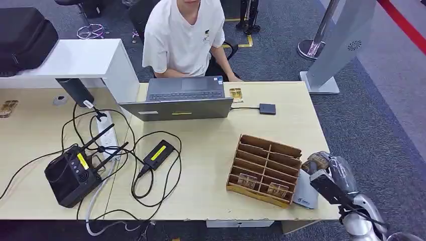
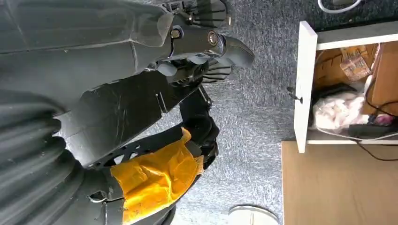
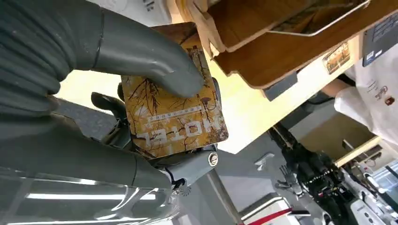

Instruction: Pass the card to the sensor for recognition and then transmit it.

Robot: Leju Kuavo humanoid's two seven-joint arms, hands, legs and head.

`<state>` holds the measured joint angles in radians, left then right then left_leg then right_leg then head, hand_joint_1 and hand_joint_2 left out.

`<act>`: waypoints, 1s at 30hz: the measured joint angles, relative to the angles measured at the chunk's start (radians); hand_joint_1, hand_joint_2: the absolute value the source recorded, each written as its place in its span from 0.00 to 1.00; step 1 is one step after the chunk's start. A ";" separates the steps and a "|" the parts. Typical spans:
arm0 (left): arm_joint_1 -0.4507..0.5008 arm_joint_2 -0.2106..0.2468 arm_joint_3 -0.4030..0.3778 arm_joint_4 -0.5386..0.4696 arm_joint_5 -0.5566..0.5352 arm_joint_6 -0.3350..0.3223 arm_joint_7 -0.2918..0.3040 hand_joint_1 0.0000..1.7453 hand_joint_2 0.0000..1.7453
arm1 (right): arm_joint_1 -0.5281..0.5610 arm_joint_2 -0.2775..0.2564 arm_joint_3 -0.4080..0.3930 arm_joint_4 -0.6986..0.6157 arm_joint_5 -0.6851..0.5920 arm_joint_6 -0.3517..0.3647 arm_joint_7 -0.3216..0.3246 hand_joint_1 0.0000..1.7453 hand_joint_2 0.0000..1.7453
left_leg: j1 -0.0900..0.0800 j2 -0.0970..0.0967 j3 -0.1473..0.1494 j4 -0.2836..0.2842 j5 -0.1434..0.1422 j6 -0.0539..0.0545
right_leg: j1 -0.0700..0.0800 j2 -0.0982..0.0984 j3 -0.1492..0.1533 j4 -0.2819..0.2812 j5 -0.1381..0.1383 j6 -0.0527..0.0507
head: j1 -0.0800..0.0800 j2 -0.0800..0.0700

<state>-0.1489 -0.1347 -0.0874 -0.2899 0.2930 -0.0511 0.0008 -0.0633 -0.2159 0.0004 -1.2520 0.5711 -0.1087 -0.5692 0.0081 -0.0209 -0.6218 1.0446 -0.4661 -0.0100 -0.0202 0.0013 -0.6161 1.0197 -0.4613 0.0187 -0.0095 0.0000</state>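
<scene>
the right hand (image 3: pixel 141 117) is pinching a yellow-brown card (image 3: pixel 176 112) printed with bare trees between its thumb and darker fingers, holding it just off the table's (image 1: pixel 211 150) right edge beside the wooden slotted organizer (image 1: pixel 265 169) and the small grey sensor (image 1: pixel 306 195). the left hand (image 2: pixel 206 47) is hanging over the grey carpet with its fingers open, gripping nothing. a person in a white shirt (image 1: pixel 183 35) is sitting behind the laptop (image 1: pixel 181 98).
</scene>
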 joint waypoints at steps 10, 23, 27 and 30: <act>-0.007 0.000 0.001 0.001 -0.008 0.010 0.000 0.00 1.00 | 0.021 0.011 -0.002 -0.010 0.000 0.000 0.000 1.00 1.00 | 0.000 0.000 0.000 0.000 0.000 0.000 | 0.000 0.000 0.000 0.000 0.000 0.000 | 0.000 0.000; -0.010 -0.001 0.001 0.001 -0.021 0.017 0.000 0.00 1.00 | 0.034 0.024 -0.002 -0.007 0.002 0.002 0.000 1.00 1.00 | 0.000 0.000 0.000 0.000 0.000 0.000 | 0.000 0.000 0.000 0.000 0.000 0.000 | 0.000 0.000; -0.011 -0.002 0.001 0.001 -0.027 0.017 0.000 0.00 1.00 | 0.034 0.028 -0.002 0.008 0.007 0.003 0.000 1.00 1.00 | 0.000 0.000 0.000 0.000 0.000 0.000 | 0.000 0.000 0.000 0.000 0.000 0.000 | 0.000 0.000; -0.011 -0.003 0.002 0.001 -0.034 0.017 0.000 0.00 1.00 | 0.035 0.036 -0.002 0.030 0.019 0.000 0.000 1.00 1.00 | 0.000 0.000 0.000 0.000 0.000 0.000 | 0.000 0.000 0.000 0.000 0.000 0.000 | 0.000 0.000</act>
<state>-0.1595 -0.1381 -0.0854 -0.2888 0.2586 -0.0340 0.0008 -0.0279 -0.1797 -0.0015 -1.2222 0.5898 -0.1087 -0.5692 0.0081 -0.0206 -0.6216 1.0446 -0.4661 -0.0100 -0.0200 0.0015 -0.6160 1.0197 -0.4613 0.0186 -0.0095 0.0000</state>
